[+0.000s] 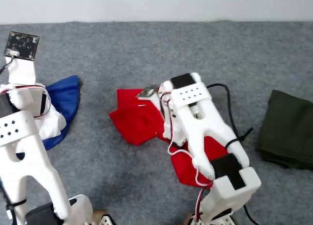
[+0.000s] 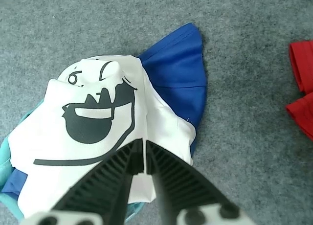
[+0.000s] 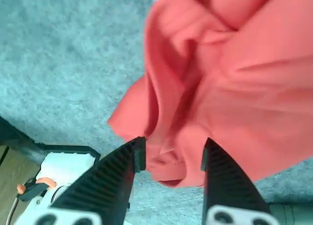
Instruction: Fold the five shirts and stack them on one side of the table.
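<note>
A crumpled red shirt point(image 1: 137, 120) lies at the table's middle, partly under the right arm. My right gripper point(image 3: 173, 156) is open, its fingers on either side of a bunched fold of the red shirt point(image 3: 220, 88). At the left, a white shirt point(image 2: 98, 117) with a black print lies on a blue shirt point(image 2: 178, 73), and a teal edge point(image 2: 5, 159) shows beneath them. My left gripper point(image 2: 145, 146) is raised with its fingers shut on the white shirt. The white shirt point(image 1: 53, 124) and blue shirt point(image 1: 67, 98) lie beside the left arm.
A folded dark green shirt point(image 1: 288, 129) rests at the right edge of the table. Grey carpet-like cloth point(image 1: 161, 54) covers the table, open across the far side. The right arm's black cable point(image 1: 230, 112) lies between the red and green shirts.
</note>
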Motion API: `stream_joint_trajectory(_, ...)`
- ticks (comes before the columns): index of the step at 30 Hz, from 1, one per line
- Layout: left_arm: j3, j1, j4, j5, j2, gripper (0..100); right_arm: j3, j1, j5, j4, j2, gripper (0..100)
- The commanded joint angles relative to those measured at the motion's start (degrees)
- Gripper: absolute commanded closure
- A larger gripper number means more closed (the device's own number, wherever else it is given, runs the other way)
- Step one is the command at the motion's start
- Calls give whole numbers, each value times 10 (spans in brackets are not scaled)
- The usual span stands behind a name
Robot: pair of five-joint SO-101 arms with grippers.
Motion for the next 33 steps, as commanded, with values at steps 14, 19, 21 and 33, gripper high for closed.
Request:
stream_joint_trajectory(14,-1,-1,-11,-4,-18,983,60,-154,-50,15,-28,805)
stream_joint_trajectory(19,-1,-1,-11,-4,-18,983,25,-198,-48,-7,-16,805)
stream_joint_trajectory(21,-1,-1,-11,-4,-18,983,18,-214,-49,-9,9,805)
stream_joint_trajectory(33,-5,-72,-22,-8,-18,983,-129,-273,-51,-10,179,805)
